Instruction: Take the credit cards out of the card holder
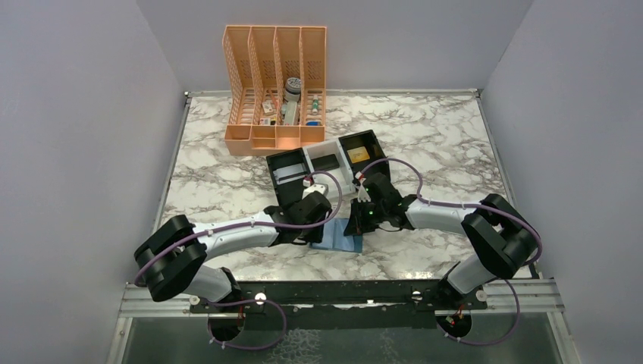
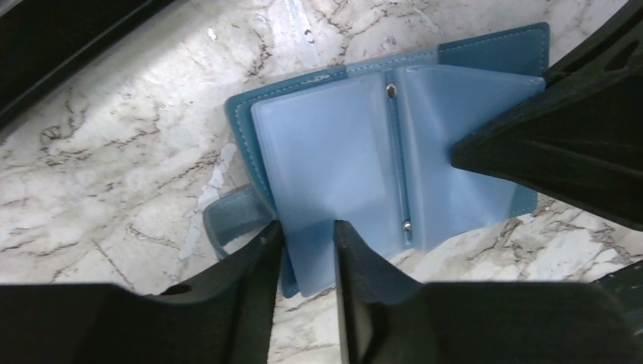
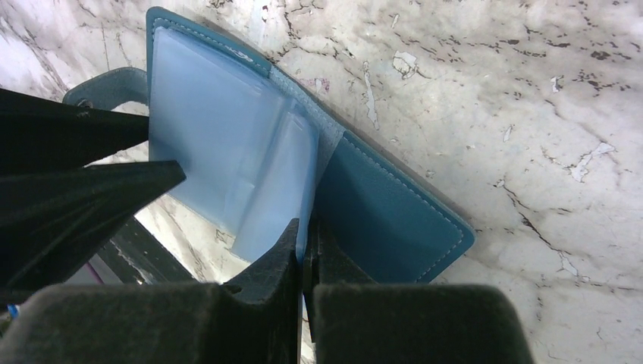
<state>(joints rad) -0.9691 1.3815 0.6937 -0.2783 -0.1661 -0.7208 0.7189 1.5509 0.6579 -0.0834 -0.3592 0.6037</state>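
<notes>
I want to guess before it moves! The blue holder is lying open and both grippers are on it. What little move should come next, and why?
Probably the left gripper should close on the clear sleeve. Its jaws stand apart at that sleeve's near edge, while the right gripper is shut on a second sleeve, which seems to steady the holder.

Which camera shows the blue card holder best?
The left wrist view: the card holder lies open, both clear sleeves visible. The right wrist view cuts part off; the top view shows only a small, half-hidden blue patch.
</notes>
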